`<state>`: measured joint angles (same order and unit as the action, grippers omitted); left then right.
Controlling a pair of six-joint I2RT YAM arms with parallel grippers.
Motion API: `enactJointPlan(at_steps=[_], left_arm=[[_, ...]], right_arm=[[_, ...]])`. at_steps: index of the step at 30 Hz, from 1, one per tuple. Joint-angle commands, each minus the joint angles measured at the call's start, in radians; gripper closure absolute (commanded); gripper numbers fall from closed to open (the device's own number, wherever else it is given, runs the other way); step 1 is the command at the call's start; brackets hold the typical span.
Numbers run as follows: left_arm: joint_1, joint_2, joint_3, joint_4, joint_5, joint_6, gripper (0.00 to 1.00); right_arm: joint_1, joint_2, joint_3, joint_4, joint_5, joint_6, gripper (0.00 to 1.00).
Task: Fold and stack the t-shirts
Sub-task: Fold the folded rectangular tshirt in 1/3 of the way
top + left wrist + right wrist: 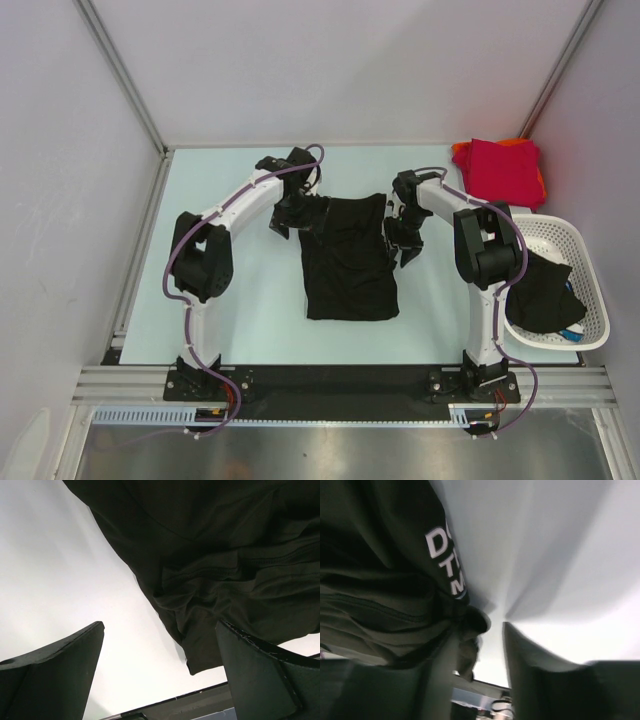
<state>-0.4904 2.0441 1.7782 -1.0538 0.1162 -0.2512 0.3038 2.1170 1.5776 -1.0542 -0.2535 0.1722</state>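
A black t-shirt (pixel 348 262) lies partly folded in a tall rectangle at the middle of the table. My left gripper (pixel 287 222) is open at its far left corner; in the left wrist view (pixel 160 627) a bunched black hem (pixel 225 555) lies between the fingers and beside the right one, not pinched. My right gripper (pixel 405 248) is at the shirt's far right edge, jaws apart; black cloth with white lettering (pixel 445 560) drapes against its left finger (pixel 440 680). Folded crimson red (pixel 502 168) and orange (pixel 462 152) shirts are stacked at the back right.
A white lattice basket (pixel 585 262) stands at the right table edge with dark cloth (pixel 540 292) and a bit of blue inside. White walls enclose the table on the left, back and right.
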Motion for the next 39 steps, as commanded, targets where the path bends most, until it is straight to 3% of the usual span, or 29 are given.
enactJointPlan(at_steps=[1,2,3,22,35,38,39], left_arm=[[0.000,-0.004,0.006,-0.002,0.005,0.026,0.00],[0.000,-0.004,0.004,-0.003,0.004,0.026,0.00],[0.001,-0.005,0.001,-0.002,0.000,0.026,0.00],[0.000,0.018,0.017,-0.012,-0.027,0.006,0.00],[0.000,0.018,0.032,-0.028,-0.044,-0.013,0.00],[0.000,0.016,0.038,-0.031,-0.043,-0.017,0.00],[0.000,0.013,0.041,-0.032,-0.043,-0.019,0.00]], right_arm=[[0.004,-0.014,0.002,0.031,-0.036,0.007,0.84],[0.006,-0.012,0.008,0.033,-0.038,0.010,0.99],[0.005,-0.011,0.013,0.033,-0.038,0.012,1.00],[0.003,-0.149,0.125,0.074,0.011,0.000,1.00],[0.014,0.032,0.157,0.129,0.007,-0.004,1.00],[0.026,0.075,0.173,0.151,0.008,0.004,0.85],[0.029,0.081,0.186,0.151,0.028,0.010,0.74]])
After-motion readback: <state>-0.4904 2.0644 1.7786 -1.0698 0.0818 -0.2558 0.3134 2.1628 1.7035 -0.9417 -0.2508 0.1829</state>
